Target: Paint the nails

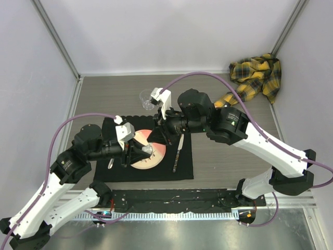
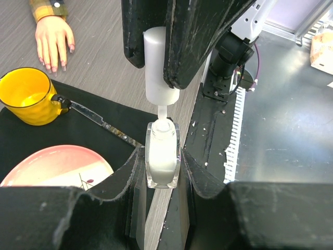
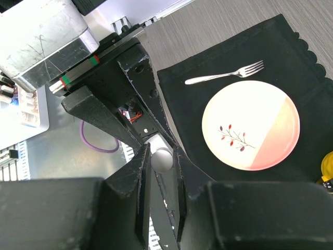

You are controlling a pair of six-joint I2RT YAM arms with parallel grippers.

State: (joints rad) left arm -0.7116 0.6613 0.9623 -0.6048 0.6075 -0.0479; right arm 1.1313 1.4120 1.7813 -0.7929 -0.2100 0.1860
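**A:** Start at the left. What lies there?

**B:** One fork [image 3: 226, 75] on the black mat [image 3: 291, 47]. It is sharp in the right wrist view, but overhead the left arm mostly covers it.

**A:** And the left end effector [image 1: 140, 151]?

**B:** It is clenched on one small clear bottle [image 2: 163, 159], held upright above the single plate [image 3: 260, 104]. The left wrist view shows the pale liquid inside. From above the bottle is only a speck.

**A:** What is directly over it?

**B:** One white cap [image 2: 158, 62], raised off the neck, with its thin stem reaching down into the opening. The right end effector [image 3: 162, 161] is clamped on that cap. Its own camera shows the cap's rounded top and part of the bottle.

**A:** Further right?

**B:** One knife [image 1: 178, 153] lies on the mat beside the plate. One yellow mug [image 2: 26, 99] appears in the left wrist view and sits at the knife's far end. Overhead I cannot find it.

**A:** And the nails?

**B:** The nails [image 2: 53, 68] tip one mannequin hand [image 2: 53, 39], which lies palm down on the bare bench [image 2: 104, 52] beyond the mug, well apart from the bottle. Only the left wrist view shows the hand. Overhead the right arm hides it, and just the plaid sleeve [image 1: 255, 78] shows, bunched at the far right.
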